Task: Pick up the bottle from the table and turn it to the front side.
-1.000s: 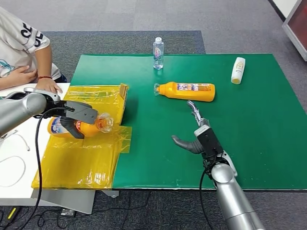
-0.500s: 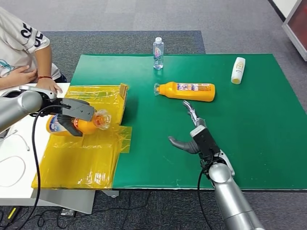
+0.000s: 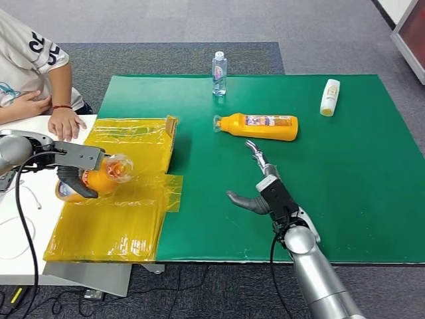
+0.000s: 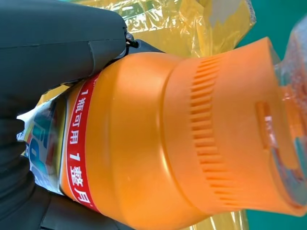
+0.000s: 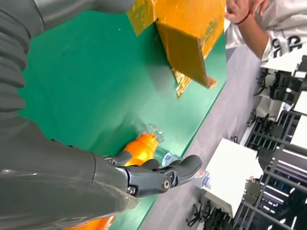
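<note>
Grey carpet, two tables.
I see a green-topped table (image 3: 350,166) beside a white table (image 3: 20,259) on grey carpet floor (image 3: 150,26).

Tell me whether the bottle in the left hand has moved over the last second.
Yes. The left hand has carried the orange bottle leftward across the yellow sheet, away from the green mat.

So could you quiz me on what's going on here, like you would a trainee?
1. True or false: the left hand holds an orange bottle.
2. Which is the right hand? A: gripping a bottle. B: open above the green mat.
3. Fill in: the small clear water bottle stands ____ at the mat's far edge.

Key: 1 true; 2 B; 3 upright.
</note>
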